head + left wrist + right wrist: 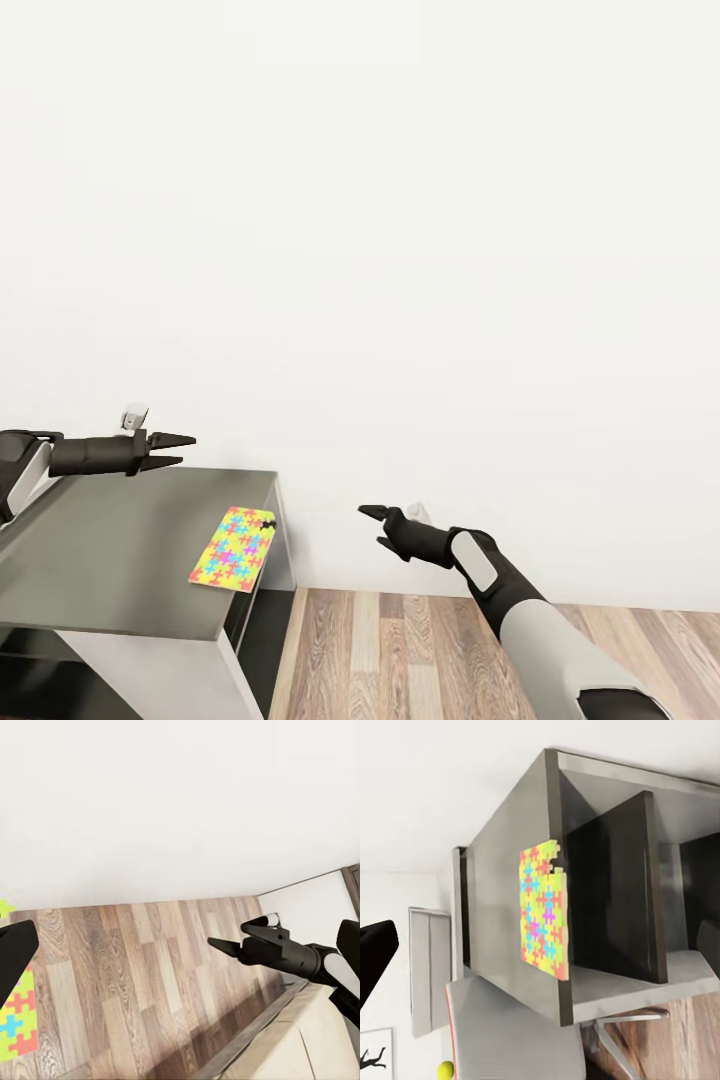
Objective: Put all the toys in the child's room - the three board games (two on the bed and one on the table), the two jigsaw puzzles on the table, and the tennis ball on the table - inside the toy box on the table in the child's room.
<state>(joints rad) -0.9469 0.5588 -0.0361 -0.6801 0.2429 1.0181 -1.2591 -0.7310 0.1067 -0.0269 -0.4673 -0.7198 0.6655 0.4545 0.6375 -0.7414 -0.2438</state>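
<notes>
One jigsaw puzzle point(233, 549), lying flat near the front corner of a dark grey surface point(90, 560), long axis running away from the robot; left end effector point(178, 451) nearer, hovering above, widely parted, empty; right end effector point(377, 527) beside the surface, parted, empty.

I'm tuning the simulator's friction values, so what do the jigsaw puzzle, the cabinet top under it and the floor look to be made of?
Jigsaw puzzle: thin flat board, probably card or thin wood, matte, with bright interlocking printed pieces. Cabinet top: dark grey smooth panel with a faint sheen, perhaps laminate or painted board; it cannot be settled. Floor: wood planks or wood-look laminate, showing grain and plank seams.
</notes>
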